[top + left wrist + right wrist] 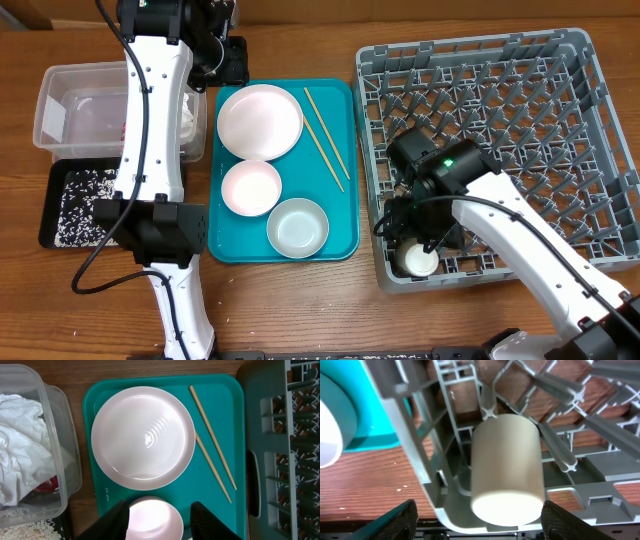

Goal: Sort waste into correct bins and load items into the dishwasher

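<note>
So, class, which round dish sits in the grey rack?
The small white cup, in the near-left corner of the grey plastic rack; the white plate, pinkish bowl and grey-green bowl lie on the teal tray.

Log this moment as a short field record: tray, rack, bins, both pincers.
teal tray: white plate, pinkish bowl, grey-green bowl, two chopsticks
dish rack: small white cup in the front corner beside the tray
clear tub: crumpled tissue, red wrapper
black tray: rice grains
left pincer: open, empty, above the tray
right pincer: open, either side of the cup, not gripping
</note>
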### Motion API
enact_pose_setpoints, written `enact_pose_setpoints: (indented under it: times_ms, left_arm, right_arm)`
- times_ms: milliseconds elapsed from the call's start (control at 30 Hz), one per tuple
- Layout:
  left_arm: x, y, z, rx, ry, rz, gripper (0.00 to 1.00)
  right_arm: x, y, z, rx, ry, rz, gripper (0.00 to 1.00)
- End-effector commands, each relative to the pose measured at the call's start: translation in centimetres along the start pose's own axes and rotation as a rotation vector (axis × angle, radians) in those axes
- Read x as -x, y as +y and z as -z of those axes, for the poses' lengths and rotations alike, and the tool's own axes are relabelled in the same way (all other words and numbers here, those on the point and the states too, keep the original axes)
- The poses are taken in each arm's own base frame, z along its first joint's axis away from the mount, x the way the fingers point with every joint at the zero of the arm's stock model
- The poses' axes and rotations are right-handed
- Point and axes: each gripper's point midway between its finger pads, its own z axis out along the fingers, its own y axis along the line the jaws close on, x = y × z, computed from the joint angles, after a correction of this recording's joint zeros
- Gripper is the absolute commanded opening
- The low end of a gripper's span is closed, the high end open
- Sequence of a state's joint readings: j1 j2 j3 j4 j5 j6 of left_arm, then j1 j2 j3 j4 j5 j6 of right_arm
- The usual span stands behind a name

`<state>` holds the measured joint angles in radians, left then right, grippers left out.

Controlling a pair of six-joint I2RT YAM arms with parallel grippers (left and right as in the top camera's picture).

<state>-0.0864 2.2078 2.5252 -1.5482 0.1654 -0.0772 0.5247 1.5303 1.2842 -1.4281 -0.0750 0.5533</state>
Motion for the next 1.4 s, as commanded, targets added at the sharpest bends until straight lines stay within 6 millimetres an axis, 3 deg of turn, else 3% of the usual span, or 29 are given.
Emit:
enact_pose_setpoints:
  times_ms: [0, 100, 200, 367, 567, 633, 800, 933, 1000, 1033, 1133, 1267, 1367]
  left_arm:
    - [0.5, -0.2, 0.9, 0.008, -0.034, 0.000, 0.42]
    - [0.4, -0.3, 1.4, 0.007, -0.038, -0.001, 0.41]
    - [0.1, -0.5, 2.5, 0.003, -0.048, -0.003, 0.41]
    - [-0.7, -0.8, 5.1, 0.004, -0.075, -0.009, 0.41]
    - [-1.3, -0.3, 8.1, 0.030, -0.121, -0.004, 0.45]
    - [-1.4, -0.1, 8.9, 0.031, -0.139, 0.000, 0.49]
    - [-1.6, 1.4, 11.2, 0.053, -0.189, 0.038, 0.58]
    - [-1.7, 4.0, 13.1, 0.101, -0.233, 0.091, 0.73]
    - [-1.9, 6.2, 14.0, 0.146, -0.251, 0.135, 0.85]
    - [-1.9, 7.0, 14.2, 0.163, -0.253, 0.150, 1.00]
    - [-2.0, 8.0, 14.3, 0.179, -0.253, 0.171, 1.00]
    - [-2.0, 8.2, 14.1, 0.180, -0.250, 0.173, 1.00]
    - [-2.0, 8.2, 14.1, 0.180, -0.249, 0.173, 1.00]
  right_arm:
    - [2.5, 1.5, 3.6, 0.081, -0.113, -0.005, 0.79]
    - [4.8, 3.4, 7.7, 0.166, -0.249, 0.050, 0.79]
    - [6.1, 6.1, 10.0, 0.272, -0.337, 0.126, 0.76]
    - [6.8, 9.7, 10.3, 0.328, -0.400, 0.238, 0.76]
    - [6.8, 15.0, 7.3, 0.334, -0.395, 0.396, 0.75]
    - [7.4, 17.2, 5.9, 0.347, -0.406, 0.436, 0.73]
    - [9.4, 20.4, 2.2, 0.362, -0.406, 0.424, 0.68]
    - [11.7, 22.2, -0.5, 0.376, -0.425, 0.375, 0.66]
    - [12.5, 23.0, -1.8, 0.386, -0.428, 0.360, 0.65]
    - [12.8, 23.4, -2.6, 0.388, -0.429, 0.362, 0.64]
    - [13.2, 24.1, -3.8, 0.391, -0.427, 0.366, 0.59]
    - [13.3, 24.8, -6.1, 0.388, -0.406, 0.342, 0.49]
    - [13.5, 24.7, -7.6, 0.375, -0.385, 0.325, 0.46]
